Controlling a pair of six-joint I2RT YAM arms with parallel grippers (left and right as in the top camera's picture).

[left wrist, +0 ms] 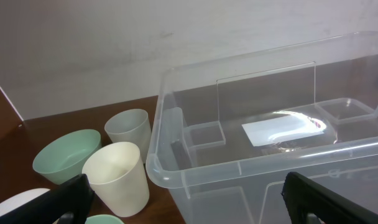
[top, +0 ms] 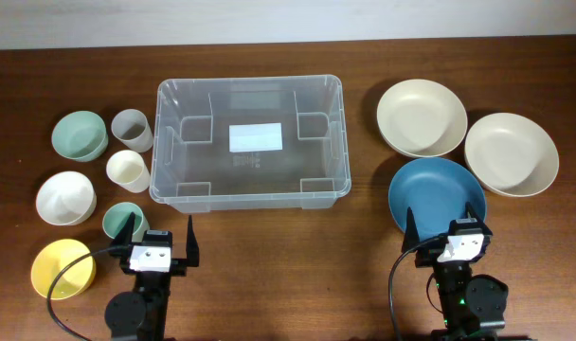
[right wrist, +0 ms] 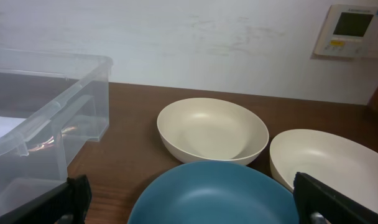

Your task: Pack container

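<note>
Two grippers are sitting at the near edge of the table (top: 364, 66), each with its fingers spread wide apart.

- The left gripper (top: 160, 230) is pointing toward the near left corner of the container (top: 250, 196). The left wrist view shows that corner just ahead of it.
- The right gripper (top: 441, 225) is showing over the near rim of the blue bowl (top: 437, 189) in the overhead view.
- The container is standing upright at the centre of the table with its open top up. The white label (top: 256, 138) is showing through its base.

Items to the left of the container:
- A green bowl (top: 80, 135) and a grey cup (top: 132, 130) are sitting farthest back.
- A cream cup (top: 127, 170) is standing just beside the container wall.
- A white bowl (top: 65, 197), a teal cup (top: 124, 223) and a yellow bowl (top: 63, 269) are lying nearer.
- The teal cup is partly hiding behind the left finger.

Items to the right of the container:
- Two cream bowls, one at the back (top: 422, 117) and one farther right (top: 512, 153), are sitting close together.
- The blue bowl is lying in front of both cream bowls.
</note>
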